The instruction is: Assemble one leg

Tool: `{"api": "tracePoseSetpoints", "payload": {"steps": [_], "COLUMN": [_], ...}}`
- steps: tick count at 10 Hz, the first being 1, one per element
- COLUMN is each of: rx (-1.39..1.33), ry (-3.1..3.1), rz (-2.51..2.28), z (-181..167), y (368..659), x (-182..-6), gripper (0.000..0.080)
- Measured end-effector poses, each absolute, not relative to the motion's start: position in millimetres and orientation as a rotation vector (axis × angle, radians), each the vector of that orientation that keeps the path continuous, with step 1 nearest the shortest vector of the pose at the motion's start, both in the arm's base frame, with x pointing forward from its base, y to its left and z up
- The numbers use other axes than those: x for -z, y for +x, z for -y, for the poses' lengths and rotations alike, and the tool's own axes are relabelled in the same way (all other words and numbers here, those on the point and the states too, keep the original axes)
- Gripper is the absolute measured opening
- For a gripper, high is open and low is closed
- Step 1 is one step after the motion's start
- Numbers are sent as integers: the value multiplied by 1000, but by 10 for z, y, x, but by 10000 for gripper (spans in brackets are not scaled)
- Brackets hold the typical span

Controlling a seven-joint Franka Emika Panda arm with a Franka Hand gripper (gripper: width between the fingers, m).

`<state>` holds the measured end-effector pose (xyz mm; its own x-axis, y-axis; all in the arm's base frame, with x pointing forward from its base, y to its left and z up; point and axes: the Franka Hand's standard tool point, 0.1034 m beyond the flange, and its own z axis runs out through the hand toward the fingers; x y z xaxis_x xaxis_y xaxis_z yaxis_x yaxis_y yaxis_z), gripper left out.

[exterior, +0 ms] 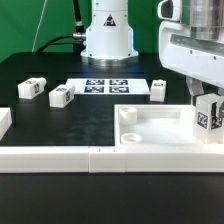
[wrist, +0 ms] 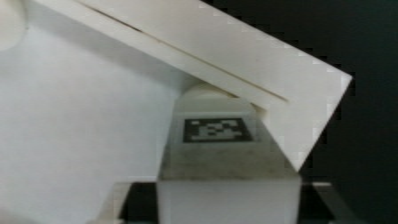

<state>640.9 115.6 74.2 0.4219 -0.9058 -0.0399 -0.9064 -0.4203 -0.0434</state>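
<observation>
My gripper [exterior: 208, 112] is at the exterior view's right, shut on a leg [exterior: 209, 118], a small white block with a square tag. It holds the leg upright over the right corner of the white tray-like piece [exterior: 150, 128]. In the wrist view the leg [wrist: 222, 160] runs out from between my dark fingers [wrist: 143, 203], its tag facing the camera and its far end at the tray's corner [wrist: 160, 70]. Whether the leg touches the tray is hidden. Three more legs lie on the table: two at the left [exterior: 29, 88] [exterior: 62, 95] and one behind the tray [exterior: 158, 90].
The marker board [exterior: 105, 87] lies at the back middle in front of the arm's base [exterior: 108, 35]. A long white border rail [exterior: 60, 156] runs along the front, with another piece at the left edge [exterior: 4, 122].
</observation>
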Motion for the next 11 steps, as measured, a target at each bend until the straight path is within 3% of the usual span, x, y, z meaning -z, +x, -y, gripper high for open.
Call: {"api": "tracePoseSetpoints", "payload": {"steps": [1, 2, 3, 6, 11], "rx": [-14, -6, 0, 19, 48], "ry": [-2638, -2639, -2690, -2922, -3092], "rz": [-1595, -1582, -1491, -971, -220], "z": [-1158, -1166, -1167, -1139, -1165], "y": [6408, 6424, 6427, 6429, 6426], "x": [-739, -747, -748, -742, -742], "gripper": [449, 449, 574, 645, 648]}}
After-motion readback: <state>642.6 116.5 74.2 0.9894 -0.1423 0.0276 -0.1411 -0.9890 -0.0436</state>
